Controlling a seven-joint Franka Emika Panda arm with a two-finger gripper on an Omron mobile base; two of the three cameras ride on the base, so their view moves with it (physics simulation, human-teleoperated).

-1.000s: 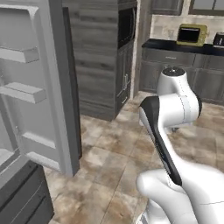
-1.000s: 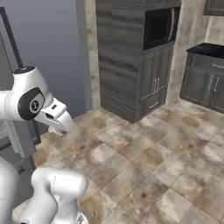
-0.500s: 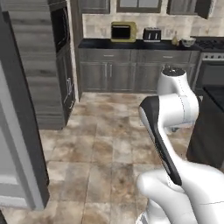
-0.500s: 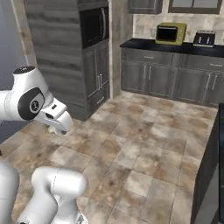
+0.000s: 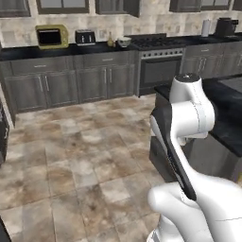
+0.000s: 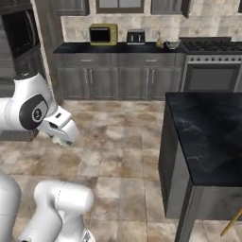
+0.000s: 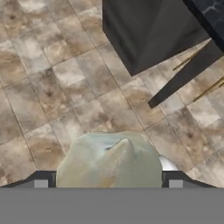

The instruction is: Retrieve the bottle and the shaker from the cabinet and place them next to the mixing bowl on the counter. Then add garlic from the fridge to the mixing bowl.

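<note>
Your pincer stands wide, its two dark fingertips set far apart on either side of a pale, cream-green garlic bulb that fills the gap between them; the bulb sits between the tips and appears to be carried there. In the right base view you see the hand hanging off the white arm at the left, low over the stone-tiled floor, with a pale lump showing just under it.

Look along the hand view: beyond the garlic bulb lies the tiled floor, and far up to the right stands a dark island block with a black marble-look counter at its edge. The right base view shows that same counter to the right of the arm, well apart from the hand, with open floor between them.

Against the far wall you find a row of grey base cabinets, a yellow microwave and a toaster on their dark worktop, a stove further right, and a small bowl near the stove in the left base view.
</note>
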